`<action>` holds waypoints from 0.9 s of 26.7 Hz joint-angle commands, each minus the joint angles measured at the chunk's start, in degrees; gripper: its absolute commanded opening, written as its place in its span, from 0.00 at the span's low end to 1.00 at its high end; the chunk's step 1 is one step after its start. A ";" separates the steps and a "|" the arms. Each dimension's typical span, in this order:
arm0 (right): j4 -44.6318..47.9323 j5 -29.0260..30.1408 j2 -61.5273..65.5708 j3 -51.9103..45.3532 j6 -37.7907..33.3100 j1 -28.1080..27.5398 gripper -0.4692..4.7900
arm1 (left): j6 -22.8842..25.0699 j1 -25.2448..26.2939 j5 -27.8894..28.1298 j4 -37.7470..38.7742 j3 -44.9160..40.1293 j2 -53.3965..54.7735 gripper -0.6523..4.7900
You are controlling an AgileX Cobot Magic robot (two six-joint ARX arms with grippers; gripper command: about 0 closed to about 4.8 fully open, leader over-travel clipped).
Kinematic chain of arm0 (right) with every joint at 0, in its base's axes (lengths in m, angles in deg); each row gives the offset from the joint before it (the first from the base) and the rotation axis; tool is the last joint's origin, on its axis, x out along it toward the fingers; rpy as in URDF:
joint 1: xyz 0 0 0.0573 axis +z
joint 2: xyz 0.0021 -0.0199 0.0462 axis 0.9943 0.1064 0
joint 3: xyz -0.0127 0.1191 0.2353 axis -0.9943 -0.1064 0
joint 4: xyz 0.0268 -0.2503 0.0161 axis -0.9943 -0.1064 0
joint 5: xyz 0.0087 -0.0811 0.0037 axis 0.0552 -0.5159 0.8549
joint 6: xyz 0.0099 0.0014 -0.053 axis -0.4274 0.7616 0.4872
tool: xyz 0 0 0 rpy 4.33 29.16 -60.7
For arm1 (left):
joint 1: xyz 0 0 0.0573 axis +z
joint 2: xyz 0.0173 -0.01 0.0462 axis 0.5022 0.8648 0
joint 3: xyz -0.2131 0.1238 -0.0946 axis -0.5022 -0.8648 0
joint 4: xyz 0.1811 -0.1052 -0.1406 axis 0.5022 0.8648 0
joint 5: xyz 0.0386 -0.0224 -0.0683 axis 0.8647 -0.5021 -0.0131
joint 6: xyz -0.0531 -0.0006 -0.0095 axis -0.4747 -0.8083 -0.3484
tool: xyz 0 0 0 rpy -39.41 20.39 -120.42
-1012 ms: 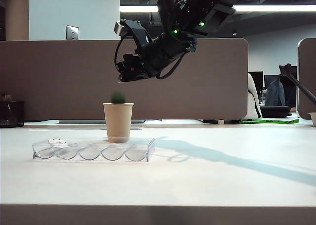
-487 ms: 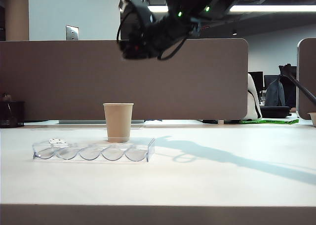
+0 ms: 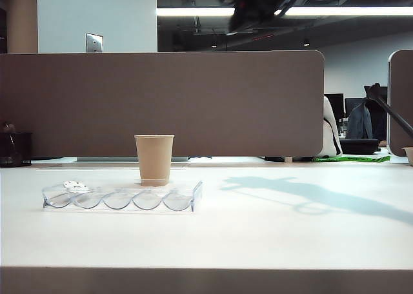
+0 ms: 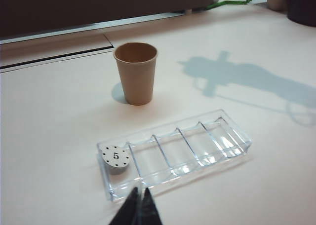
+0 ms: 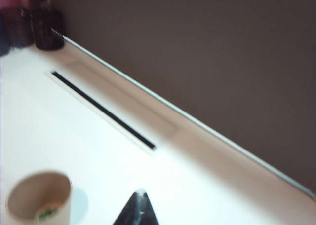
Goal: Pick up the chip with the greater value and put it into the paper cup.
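We saw the right gripper (image 5: 139, 205) pressed together, empty, high above the paper cup (image 5: 38, 198) holding the green chip (image 5: 47, 214); the left gripper (image 4: 138, 205) pressed together near the tray's (image 4: 232, 151) edge.

The right gripper (image 5: 138, 210) shows as a dark pointed tip with its two fingers pressed together and nothing between them. Near it stands the paper cup (image 5: 37, 198), seen from above and slightly blurred, upright on the pale table (image 5: 74, 136). Something green lies at the bottom of the cup: the chip with the greater value (image 5: 47, 214). Farther off a long dark slot (image 5: 101, 109) runs across the tabletop, and beyond it rises a brown partition (image 5: 207, 52). A dark container (image 5: 48, 30) sits by the partition's foot
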 commanded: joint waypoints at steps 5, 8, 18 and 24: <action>-16.44 0.00 -10.05 0.17 3.91 -4.26 0.08 | -5.33 0.02 5.92 -1.09 0.28 0.00 0.11; -18.67 0.15 -13.07 -0.02 3.93 -5.75 0.08 | -7.28 0.02 7.06 -1.16 0.28 -0.04 0.11; -13.33 0.46 -30.73 -20.65 2.91 -13.46 0.08 | -12.35 0.02 7.19 -2.58 0.15 -2.05 0.11; -4.15 3.93 -43.45 -38.38 -2.38 -19.71 0.08 | -12.63 0.02 7.65 -2.29 -0.28 -6.23 0.11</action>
